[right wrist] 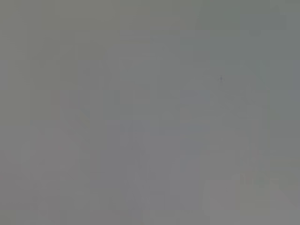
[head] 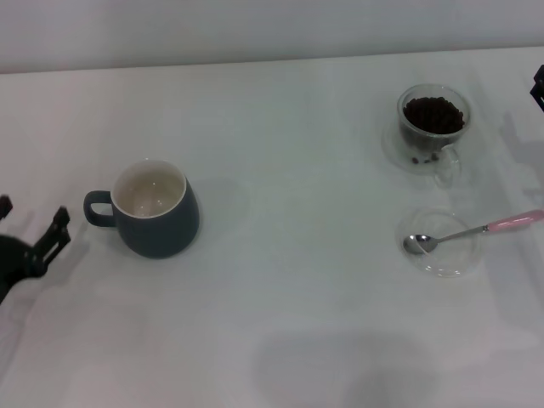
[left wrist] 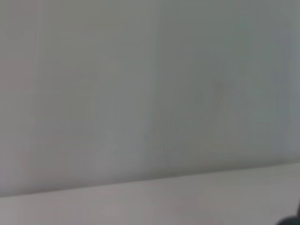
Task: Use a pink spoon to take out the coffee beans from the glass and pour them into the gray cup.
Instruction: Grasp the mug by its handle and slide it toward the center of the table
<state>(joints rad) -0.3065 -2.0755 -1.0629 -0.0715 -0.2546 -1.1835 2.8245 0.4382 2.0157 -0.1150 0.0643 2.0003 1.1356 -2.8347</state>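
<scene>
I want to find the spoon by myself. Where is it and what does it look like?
Look at the white table, on the robot's right side. Nearer than the glass of coffee beans sits a shallow clear dish. The pink spoon rests across it, the only thing with a pale pink handle.

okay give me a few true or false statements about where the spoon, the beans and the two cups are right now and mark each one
1. The pink spoon lies with its bowl in the shallow glass dish. True.
2. The coffee beans are already in the gray cup. False: they are in the glass, and the gray cup's white inside looks empty.
3. The gray cup stands on the robot's left side of the table, the glass on its right. True.
4. The right gripper holds the spoon. False: it sits at the far right edge, away from the spoon.
5. The left gripper touches the gray cup. False: it sits apart, beside the cup's handle.
</scene>
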